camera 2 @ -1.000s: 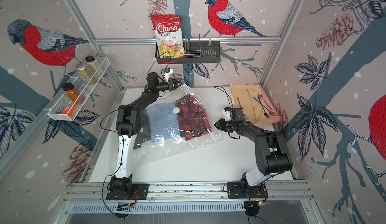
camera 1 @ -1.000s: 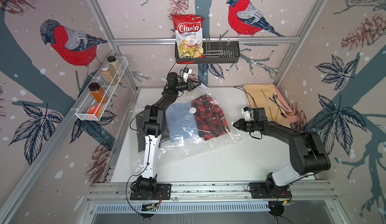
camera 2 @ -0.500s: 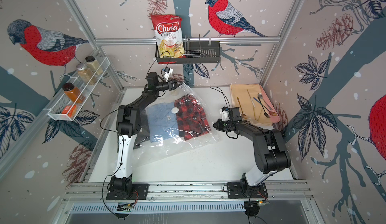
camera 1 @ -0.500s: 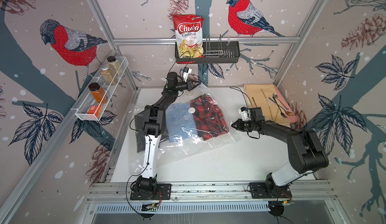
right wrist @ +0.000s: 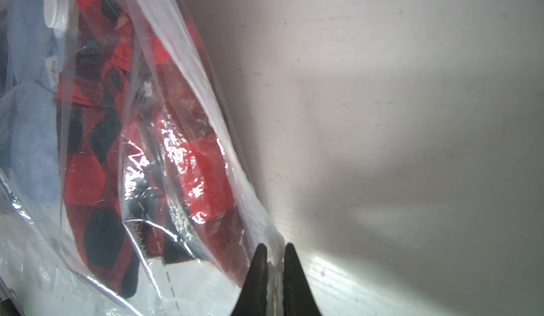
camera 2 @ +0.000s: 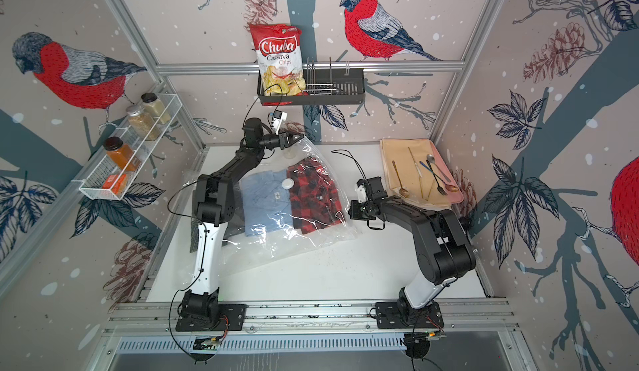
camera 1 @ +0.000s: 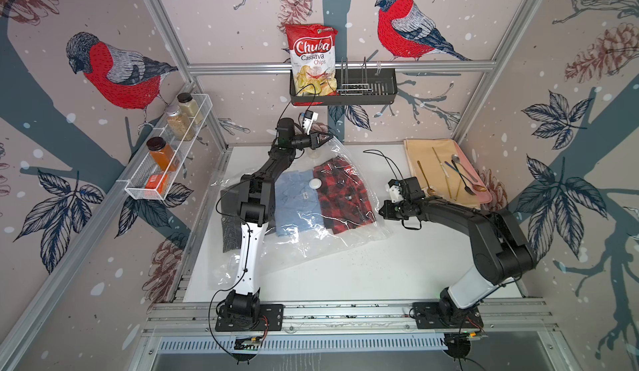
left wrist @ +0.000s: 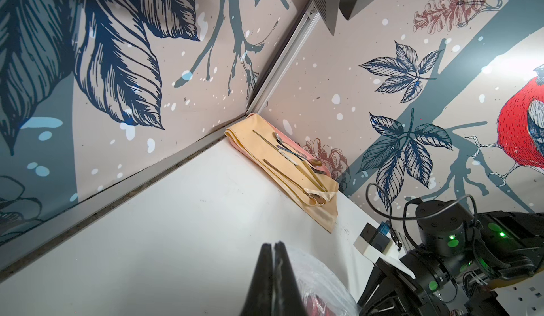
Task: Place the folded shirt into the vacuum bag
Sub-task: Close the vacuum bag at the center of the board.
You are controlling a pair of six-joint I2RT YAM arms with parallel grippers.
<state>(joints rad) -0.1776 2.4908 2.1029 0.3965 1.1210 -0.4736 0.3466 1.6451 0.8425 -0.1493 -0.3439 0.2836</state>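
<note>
**Bag pinned at two edges, shirts inside**

The vacuum bag (camera 1: 311, 248) lies across the left-centre of the white surface (camera 1: 380, 276), and both tools grip it. The left tool (camera 1: 327, 138) has its fingers pressed together on the bag's far corner. It holds that corner raised off the surface, close to the back wall and below the black wall basket (camera 1: 363, 99). In the left wrist view the fingers (left wrist: 260, 276) meet, with plastic bunched beside them. The right tool (camera 1: 381, 210) is clamped on the bag's right edge, low over the surface. In the right wrist view the plastic rim sits pinched between the narrow-set fingertips (right wrist: 290, 258).

Inside the bag a blue shirt (camera 1: 297, 203) and a red plaid shirt (camera 1: 345, 196) lie side by side, touching. The white valve cap (camera 1: 315, 183) sits over their seam. The plaid shirt's right side lies just inside the pinched rim. A dark cloth (camera 1: 230, 234) at the bag's left end is mostly behind the left arm; whether it is inside the bag cannot be told.

Bare surface runs from the bag's near edge to the front rail. A narrower strip separates the right tool from the beige cloth (camera 1: 423, 148) with cutlery in the far right corner.
</note>
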